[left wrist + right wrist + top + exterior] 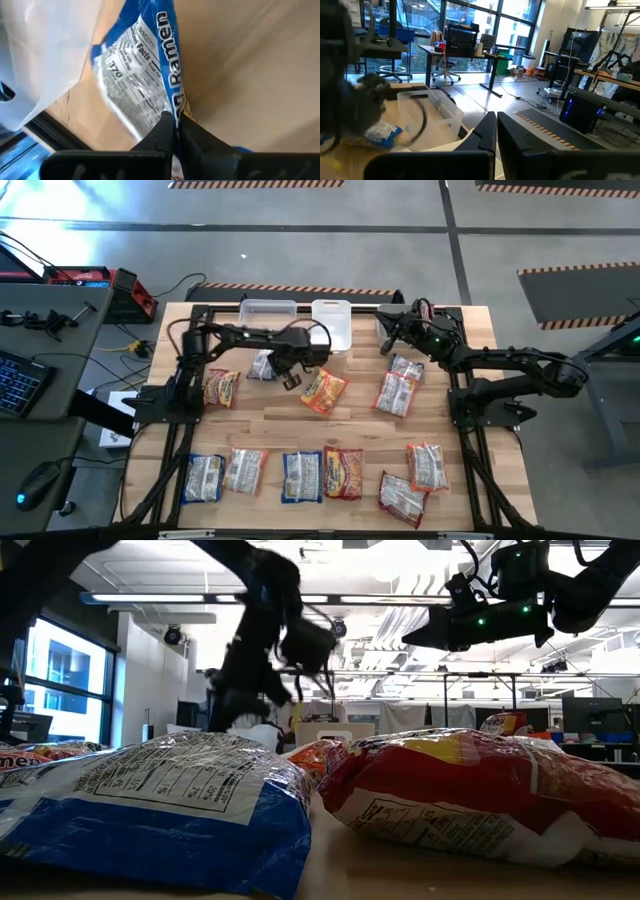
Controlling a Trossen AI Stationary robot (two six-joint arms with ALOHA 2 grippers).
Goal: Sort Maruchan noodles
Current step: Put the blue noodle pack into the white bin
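Observation:
Maruchan noodle packets lie flat on the wooden table. Several form a row along the near edge, among them a blue one and an orange-red one. More lie mid-table: orange ones and pink-and-white ones. My left gripper, slanting down at the far middle, is shut on a blue-and-white packet. My right gripper hangs shut and level above the far right, holding nothing. My left gripper pinches the blue-and-white packet between its two fingers at one edge, beside the printed "Ramen" strip. The fingers come from above, slanting down. The packet stretches away from the fingertips over the wood, tilted. Whether its other end rests on the table I cannot tell.
Clear plastic bins stand along the far edge, just beyond the left gripper. In the low view a blue packet and a red one fill the foreground. A desk with a keyboard stands left of the table.

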